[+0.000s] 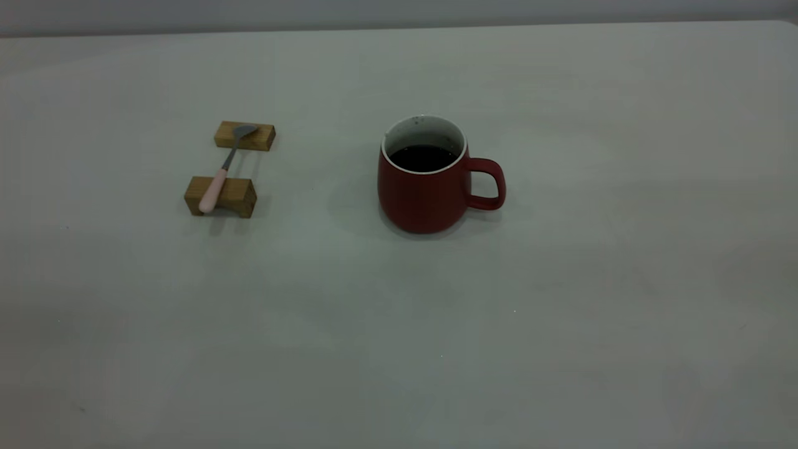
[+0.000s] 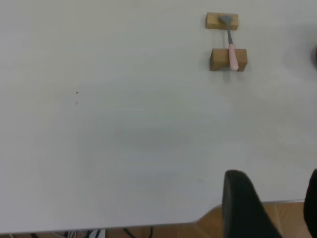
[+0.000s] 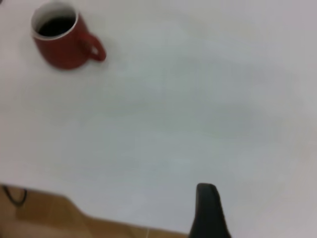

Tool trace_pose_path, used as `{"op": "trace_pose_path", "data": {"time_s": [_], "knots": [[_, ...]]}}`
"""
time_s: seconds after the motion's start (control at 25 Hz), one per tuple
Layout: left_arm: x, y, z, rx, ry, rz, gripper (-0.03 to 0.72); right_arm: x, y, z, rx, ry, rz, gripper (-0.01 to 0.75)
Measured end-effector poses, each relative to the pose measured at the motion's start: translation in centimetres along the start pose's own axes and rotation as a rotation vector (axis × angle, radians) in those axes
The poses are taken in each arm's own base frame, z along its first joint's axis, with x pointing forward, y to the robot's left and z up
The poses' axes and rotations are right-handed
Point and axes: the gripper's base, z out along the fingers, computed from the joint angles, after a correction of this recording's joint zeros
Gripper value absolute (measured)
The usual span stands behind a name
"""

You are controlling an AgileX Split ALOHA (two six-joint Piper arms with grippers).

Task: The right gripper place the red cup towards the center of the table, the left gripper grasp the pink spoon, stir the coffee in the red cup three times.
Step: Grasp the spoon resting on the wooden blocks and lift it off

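The red cup [image 1: 430, 187] stands upright near the middle of the table [image 1: 561, 324], handle pointing toward the right arm's side, with coffee [image 1: 423, 158] filling roughly the upper part below the white rim. We judge the cup heavy for its size, rigid, glazed and so somewhat slippery; any tilt risks a spill. The loop handle looks like the safest hold, or else a pinch across the wall at the rim. The pink spoon [image 1: 219, 174] lies well apart from the cup, on the left arm's side, bridging two wooden blocks [image 1: 219, 196]: bowl on the far block, pink handle on the near one and overhanging it slightly. We judge it light, stiff and thin; the raised span between the blocks leaves room for fingers beneath, and the pink handle is the thicker, less slippery part to pinch. The left gripper [image 2: 270, 208] sits back at the table's near edge, far from the spoon, fingers spread and holding nothing. Of the right gripper [image 3: 210, 213] we see one dark finger only, also at the table edge; its fingers are spread.
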Motion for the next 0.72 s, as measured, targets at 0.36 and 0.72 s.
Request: {"op": "trace_pose_path", "data": {"time_s": [0.36, 0.72], "knots": [[0.0, 0.0, 0.0, 0.0, 0.0, 0.0, 0.38, 1.7, 0.0, -0.8, 0.054, -0.095, 0.014, 0.593], [0.0, 0.0, 0.0, 0.0, 0.0, 0.0, 0.38, 1.7, 0.0, -0.8, 0.056, -0.096, 0.015, 0.589]]}}
